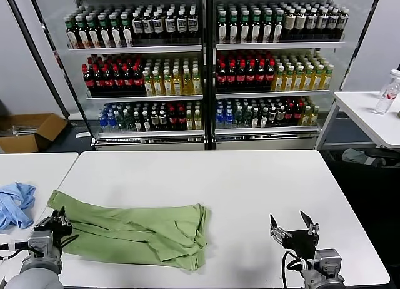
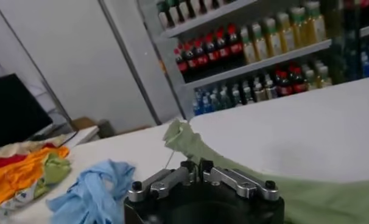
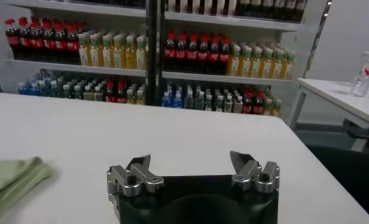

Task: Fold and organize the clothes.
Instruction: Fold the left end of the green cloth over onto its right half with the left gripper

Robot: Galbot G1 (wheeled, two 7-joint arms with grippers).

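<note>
At the near edge of the white bench (image 1: pixel 250 182) both grippers are raised. The left gripper (image 1: pixel 55 221) is at the near left corner, its fingers drawn together above the left end of the light green shirt (image 1: pixel 134 229). In the left wrist view the fingertips meet over the green cloth. The right gripper (image 1: pixel 294 226) hangs above bare bench at the near right, well apart from the shirt, its fingers spread wide and holding nothing; the right wrist view shows the gap between them clearly.

The shirt lies flat in a long folded band across the near left part of the bench, its right end bunched into loose folds. No collar, buttons or print can be made out in any view. The right wrist view catches only that folded end of it at the frame edge (image 3: pixel 14 176).

Beside the left gripper, on the neighbouring bench, lies a crumpled light blue cloth (image 1: pixel 15 204), cut off by the frame in the head view. Only the left wrist view shows a pile of orange, red and green fabric (image 2: pixel 26 173) beyond it.

Farther back stands a glass-fronted drinks cooler (image 1: pixel 206 70) with rows of bottles, a cardboard box (image 1: pixel 28 131) on the floor at the left, and a clear bottle (image 1: pixel 387 94) on a side table at the right.
</note>
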